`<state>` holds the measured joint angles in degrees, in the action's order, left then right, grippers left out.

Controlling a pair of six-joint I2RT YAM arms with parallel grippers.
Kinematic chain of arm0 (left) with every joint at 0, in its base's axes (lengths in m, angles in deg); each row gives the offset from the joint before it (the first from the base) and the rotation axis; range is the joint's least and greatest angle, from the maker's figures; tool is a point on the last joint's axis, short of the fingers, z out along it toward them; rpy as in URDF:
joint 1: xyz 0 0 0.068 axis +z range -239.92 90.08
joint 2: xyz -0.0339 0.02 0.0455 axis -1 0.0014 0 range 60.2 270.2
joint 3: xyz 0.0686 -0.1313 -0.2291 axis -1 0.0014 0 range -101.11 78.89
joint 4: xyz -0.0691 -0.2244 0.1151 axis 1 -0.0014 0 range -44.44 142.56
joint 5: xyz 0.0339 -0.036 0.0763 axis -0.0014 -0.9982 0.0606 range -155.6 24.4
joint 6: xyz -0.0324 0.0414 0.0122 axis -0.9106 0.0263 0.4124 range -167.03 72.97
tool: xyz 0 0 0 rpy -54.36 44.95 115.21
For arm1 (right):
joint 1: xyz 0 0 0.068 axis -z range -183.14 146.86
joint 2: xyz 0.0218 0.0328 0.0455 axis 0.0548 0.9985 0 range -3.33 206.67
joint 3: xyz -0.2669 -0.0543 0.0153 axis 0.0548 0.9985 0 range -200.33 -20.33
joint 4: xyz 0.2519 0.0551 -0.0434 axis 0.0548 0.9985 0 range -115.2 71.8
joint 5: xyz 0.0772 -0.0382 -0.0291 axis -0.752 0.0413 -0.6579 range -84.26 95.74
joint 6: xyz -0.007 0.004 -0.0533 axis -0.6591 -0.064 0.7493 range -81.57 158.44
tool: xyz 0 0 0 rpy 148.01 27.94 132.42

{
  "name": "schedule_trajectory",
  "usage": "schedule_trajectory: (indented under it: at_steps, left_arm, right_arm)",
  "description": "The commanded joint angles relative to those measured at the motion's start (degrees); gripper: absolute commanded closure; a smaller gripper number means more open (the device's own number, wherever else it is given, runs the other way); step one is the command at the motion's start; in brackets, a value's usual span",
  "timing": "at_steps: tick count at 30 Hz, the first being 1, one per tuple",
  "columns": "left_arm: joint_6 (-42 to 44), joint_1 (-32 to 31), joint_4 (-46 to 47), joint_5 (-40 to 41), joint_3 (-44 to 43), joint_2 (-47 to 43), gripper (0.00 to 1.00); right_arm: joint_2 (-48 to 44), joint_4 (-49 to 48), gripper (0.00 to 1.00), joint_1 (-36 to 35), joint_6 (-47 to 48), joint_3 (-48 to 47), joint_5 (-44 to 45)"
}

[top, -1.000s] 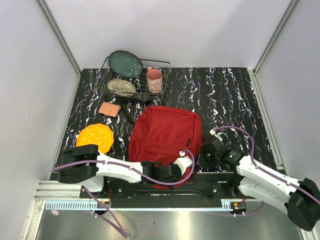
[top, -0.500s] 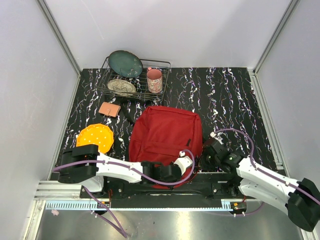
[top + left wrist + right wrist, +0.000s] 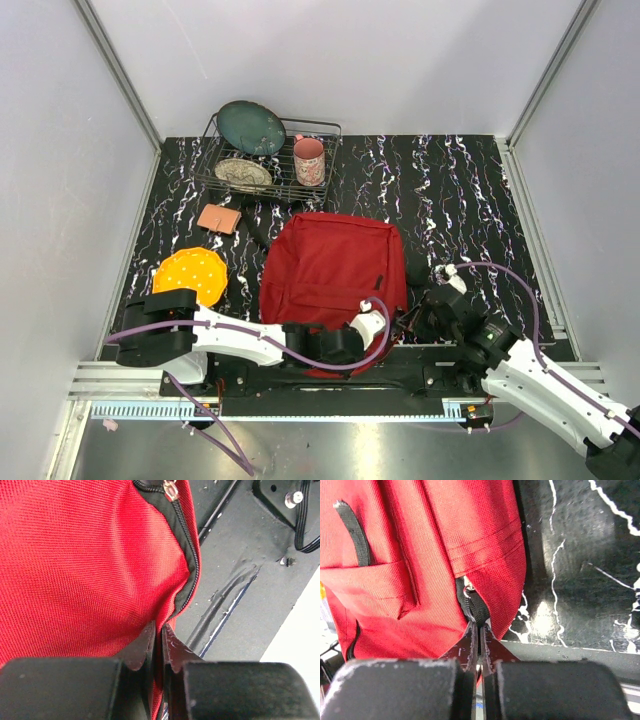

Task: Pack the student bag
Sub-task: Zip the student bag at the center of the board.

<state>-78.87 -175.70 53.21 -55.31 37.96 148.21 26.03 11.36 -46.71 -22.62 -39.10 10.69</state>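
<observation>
Two grippers are pinched together on the student bag [image 3: 330,265], which lies flat at the middle of the table's [image 3: 470,200] near edge. The left gripper [image 3: 161,630] clamps red fabric beside the zip. The right gripper [image 3: 479,627] nips the black zip pull [image 3: 475,607] at the bag's near right corner. Print on the pink mug [image 3: 309,160] near the middle of the far edge is too small to read.

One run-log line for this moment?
student bag: lying on table | left gripper: shut on its edge | right gripper: shut on zip pull
</observation>
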Motion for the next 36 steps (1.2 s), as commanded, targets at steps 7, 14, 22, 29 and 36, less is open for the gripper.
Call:
schedule_trajectory:
  at_steps: [7, 14, 22, 29, 36]
  left_arm:
    - [-0.7, -1.1, 4.3, -4.3, 4.0, -3.1, 1.0]
    - [-0.3, -4.4, 1.1, -1.8, 3.9, -4.3, 1.0]
    - [-0.4, -13.9, -10.6, 17.2, -3.6, -7.0, 1.0]
    - [-5.0, -18.1, -16.7, 27.2, -3.1, -13.2, 1.0]
    - [-7.5, -18.0, -25.9, 39.0, -6.9, -19.0, 1.0]
  right_arm:
    - [-0.4, -3.0, 1.0, -0.2, -5.6, -3.5, 23.0]
    - [-1.2, -10.5, 1.0, -0.1, -3.5, -5.1, 25.9]
    - [1.7, -10.6, 1.0, -0.1, -0.6, -9.4, 27.9]
    - [6.6, -11.5, 1.0, 0.5, 5.8, -13.0, 25.5]
    - [13.1, -15.9, 1.0, 0.4, 13.0, -15.8, -1.2]
